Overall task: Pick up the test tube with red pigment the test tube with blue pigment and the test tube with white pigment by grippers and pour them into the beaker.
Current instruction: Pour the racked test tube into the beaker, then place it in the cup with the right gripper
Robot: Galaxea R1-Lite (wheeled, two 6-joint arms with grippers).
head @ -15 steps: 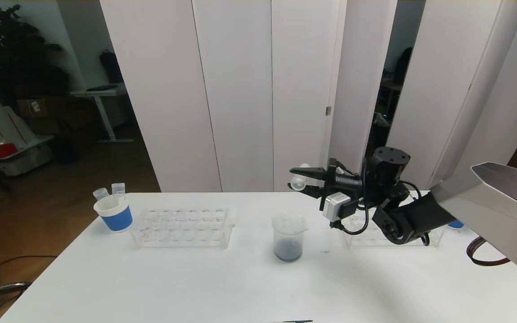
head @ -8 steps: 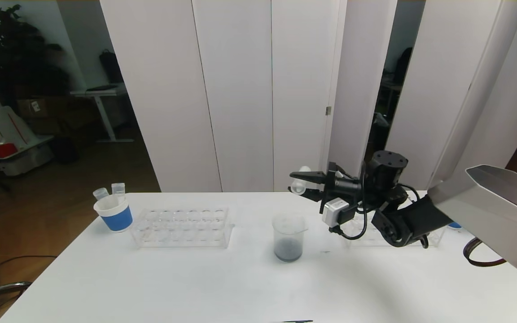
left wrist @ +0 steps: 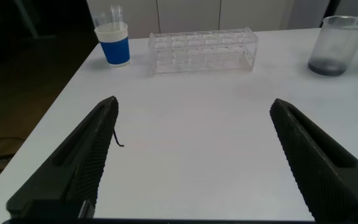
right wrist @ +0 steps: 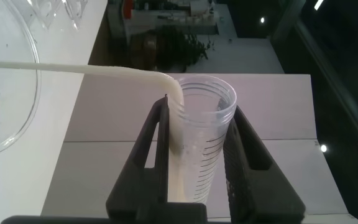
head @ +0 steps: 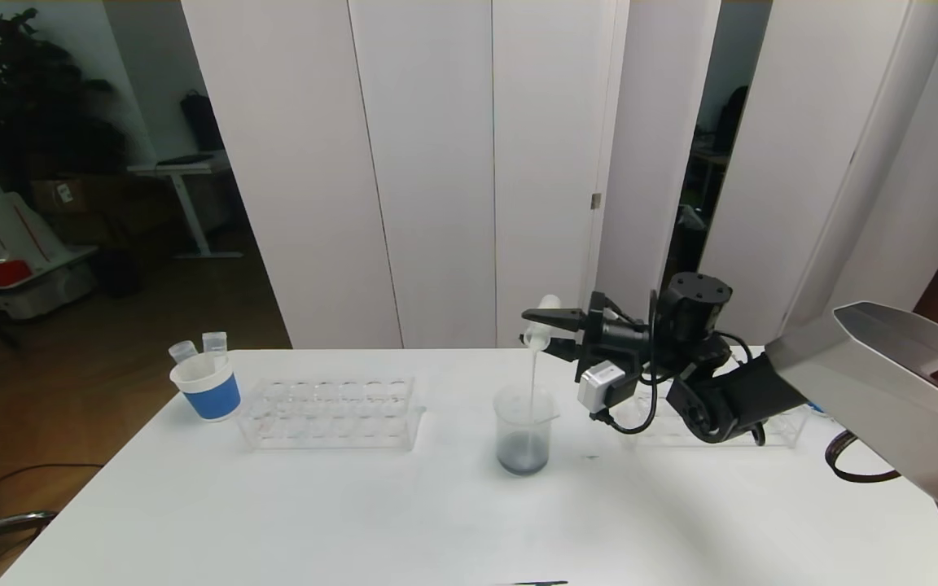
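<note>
We see the right gripper [head: 548, 334] up in the air above the beaker [head: 524, 429]. Its black jaws pinch the test tube with white pigment [head: 542, 323], a small clear round tube with thin lines printed on its side. The tube is tipped over, and a thin creamy white stream [head: 533, 376] runs from its mouth down into the beaker. The beaker is clear and round with a little lip, and it stands on the smooth white counter [head: 404, 521]. Something dark, maybe grey-blue, sits at its bottom.

A clear plastic rack [head: 329, 412] with round holes stands to the left. A blue-and-white paper cup [head: 206, 387] beside it holds two clear tubes.

Our left gripper [left wrist: 194, 155] hangs low over the counter, jaws spread wide.
</note>
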